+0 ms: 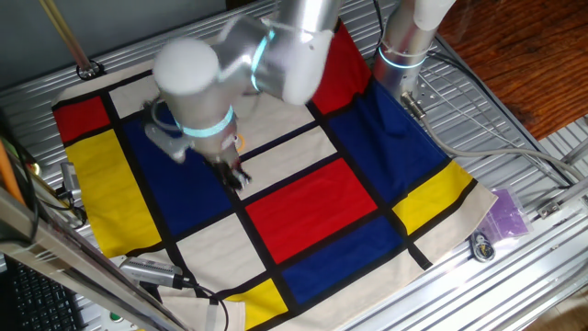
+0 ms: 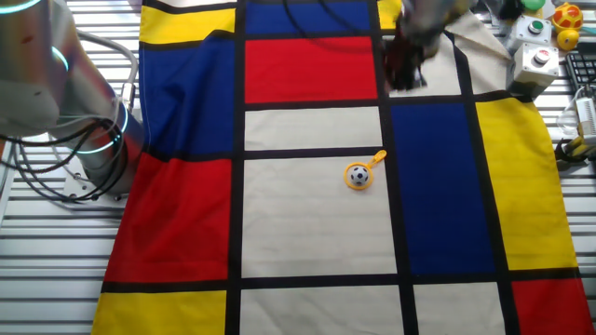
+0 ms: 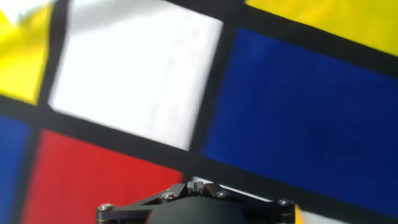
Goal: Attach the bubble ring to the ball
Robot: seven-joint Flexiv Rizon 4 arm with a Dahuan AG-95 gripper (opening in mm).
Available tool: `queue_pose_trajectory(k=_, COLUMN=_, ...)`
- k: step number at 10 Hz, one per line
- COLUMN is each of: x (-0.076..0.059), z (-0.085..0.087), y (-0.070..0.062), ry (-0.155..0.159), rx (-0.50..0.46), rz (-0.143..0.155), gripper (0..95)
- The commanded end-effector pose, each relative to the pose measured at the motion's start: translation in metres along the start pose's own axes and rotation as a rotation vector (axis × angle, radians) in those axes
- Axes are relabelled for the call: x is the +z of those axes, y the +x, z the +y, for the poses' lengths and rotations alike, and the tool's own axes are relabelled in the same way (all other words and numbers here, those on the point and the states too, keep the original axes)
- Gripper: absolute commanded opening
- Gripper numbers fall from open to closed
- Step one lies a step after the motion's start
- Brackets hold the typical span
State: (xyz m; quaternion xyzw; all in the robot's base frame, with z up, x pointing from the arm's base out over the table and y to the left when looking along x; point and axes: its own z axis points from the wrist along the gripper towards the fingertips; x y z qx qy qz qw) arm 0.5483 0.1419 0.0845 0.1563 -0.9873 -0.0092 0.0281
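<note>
The orange-yellow bubble ring point(image 2: 365, 170) lies flat on a white patch of the colour-block cloth point(image 2: 307, 214). Its loop lies around the tiny white ball point(image 2: 358, 175) with dark marks, and its short handle points up and right. In one fixed view only a bit of orange point(image 1: 239, 142) shows beside the arm, and the ball is hidden there. My gripper point(image 2: 405, 70) is blurred and hangs apart from the ring, over the edge between a white and a blue patch. In the hand view its fingertips point(image 3: 199, 184) meet with nothing between them; only a bit of the ring shows there, at the bottom edge.
A second arm's base point(image 2: 93, 140) with cables stands at the cloth's left edge. A button box point(image 2: 538, 58) and a yellow-red toy point(image 2: 566, 17) sit at the top right. A purple object point(image 1: 507, 213) lies on the metal table beside the cloth.
</note>
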Motion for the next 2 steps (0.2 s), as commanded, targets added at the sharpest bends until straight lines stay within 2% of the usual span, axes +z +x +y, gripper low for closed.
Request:
queue_pose_trajectory(k=1, x=-0.001, z=0.057, y=-0.012, ry=0.009, rx=0.093, rz=0.0, gripper=0.0)
queue_pose_trajectory(k=2, x=-0.002, z=0.068, y=-0.012, ry=0.009, rx=0.095, rz=0.002, gripper=0.0)
